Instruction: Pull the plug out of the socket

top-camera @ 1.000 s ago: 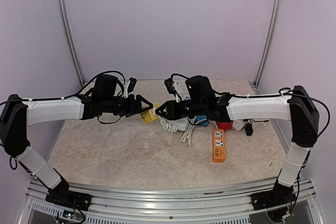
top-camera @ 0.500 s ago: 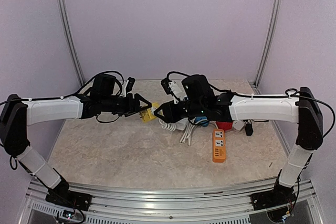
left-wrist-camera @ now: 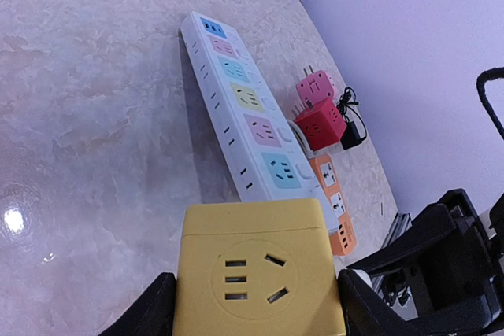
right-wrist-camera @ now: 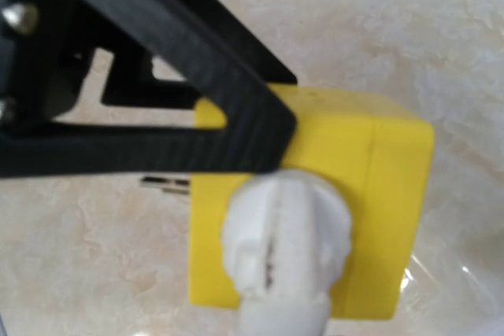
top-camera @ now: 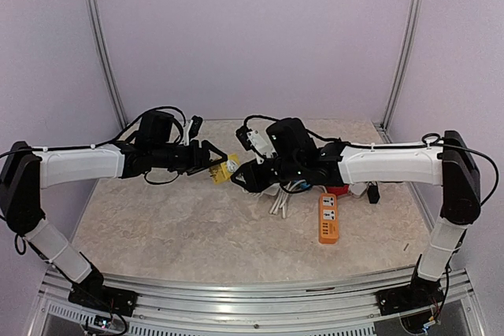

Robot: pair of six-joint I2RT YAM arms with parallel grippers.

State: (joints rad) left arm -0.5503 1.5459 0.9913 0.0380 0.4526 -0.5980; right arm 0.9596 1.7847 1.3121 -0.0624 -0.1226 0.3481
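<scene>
My left gripper (top-camera: 220, 164) is shut on the yellow cube socket (top-camera: 225, 171), held above the table; in the left wrist view the socket (left-wrist-camera: 256, 273) fills the gap between both black fingers. A white plug (right-wrist-camera: 287, 234) sits pushed into one face of the socket (right-wrist-camera: 386, 194), with one left finger (right-wrist-camera: 197, 116) crossing above it. My right gripper (top-camera: 242, 176) is right up against the plug side of the socket. Its own fingers do not show in the right wrist view, but its jaws are partly open. The plug's white cable (top-camera: 253, 189) trails down to the table.
A long white power strip (left-wrist-camera: 244, 116) lies on the marble table. Beside it are an orange strip (top-camera: 328, 219), a red cube (left-wrist-camera: 319, 123), a pink cube (left-wrist-camera: 315, 86) and a black adapter (top-camera: 373, 193). Purple walls enclose the back and sides.
My right gripper has opened its jaws wider, still right beside the yellow socket and its plug. The left arm and the socket have stayed still.
</scene>
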